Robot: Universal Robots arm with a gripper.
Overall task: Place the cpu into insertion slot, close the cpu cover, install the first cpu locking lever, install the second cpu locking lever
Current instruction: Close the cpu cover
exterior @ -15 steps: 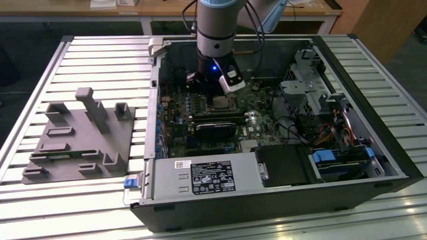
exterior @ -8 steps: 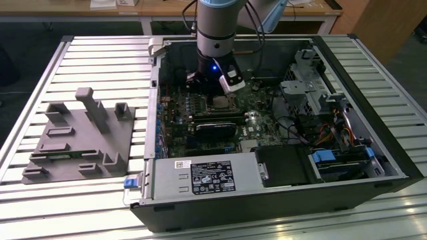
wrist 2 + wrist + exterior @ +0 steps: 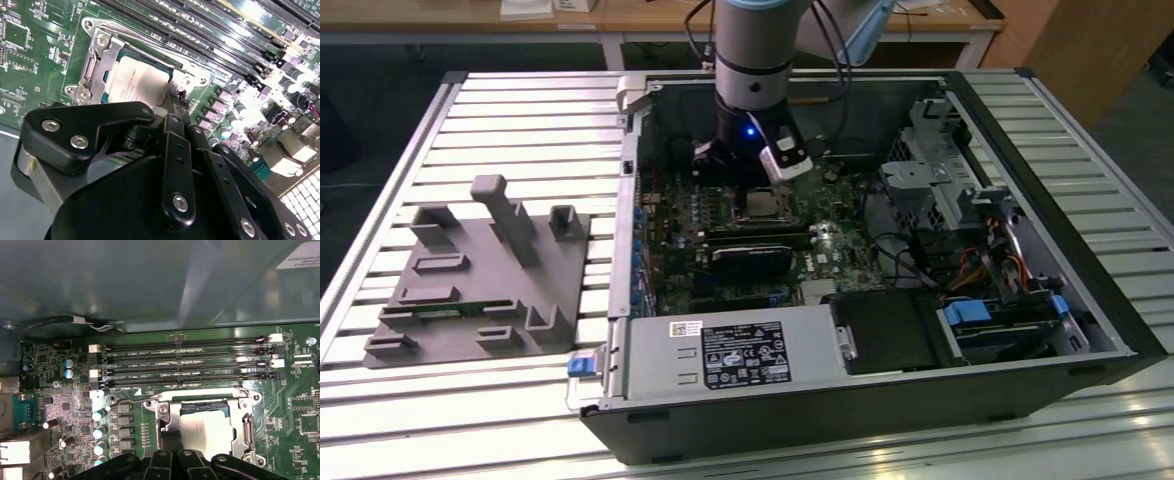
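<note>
Cpu [image 3: 134, 82] is down in the insertion slot [image 3: 205, 406], silvery top up, seen just above centre in the exterior view, inside the open computer case [image 3: 1107, 330]. Gripper [image 3: 177, 100] is right on it: jaws look pressed together with nothing visible between them, tips parked at one corner of the slot, just beside the chip's edge. Around the chip lies the cpu cover [image 3: 97, 60], and I'd call it lowered flat. Past that run the long memory slots [image 3: 190, 360]. Out on the exterior view's left, a grey holder tray [image 3: 480, 270] rests on the slatted table [image 3: 520, 110]. My read on the chip: light, stiff, slick on top, delicate underneath, so it wants holding by opposite edges, never the faces
</note>
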